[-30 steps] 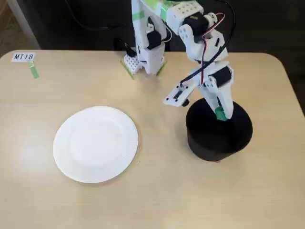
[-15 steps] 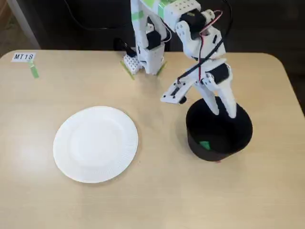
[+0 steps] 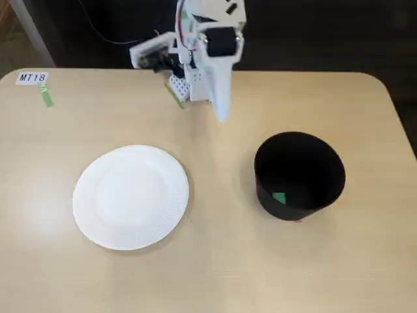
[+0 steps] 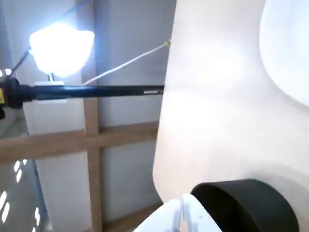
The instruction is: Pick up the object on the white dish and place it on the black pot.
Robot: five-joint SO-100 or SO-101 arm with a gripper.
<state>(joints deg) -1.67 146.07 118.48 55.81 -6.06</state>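
Observation:
The tiny green object [image 3: 279,197] lies inside the black pot [image 3: 300,175], on its floor near the front left wall. Left of the pot sits the white dish [image 3: 130,195], bare. My gripper [image 3: 221,115] hangs at the back of the table near the arm's base, well away from both; its fingers taper together, shut and holding nothing. The wrist view lies on its side: the gripper [image 4: 185,213] enters at the bottom edge, the black pot [image 4: 251,205] is beside it, and part of the white dish [image 4: 289,48] is at the upper right.
The arm's base [image 3: 195,81] stands at the table's back edge with green tape [image 3: 174,94] by it. A label reading MT18 [image 3: 32,77] and a green tape strip [image 3: 46,98] are at the back left corner. The table's right edge curves off beyond the pot.
One second ago the gripper held the green object over the pot. It then let go, the object dropped into the pot, and the arm folded back toward its base.

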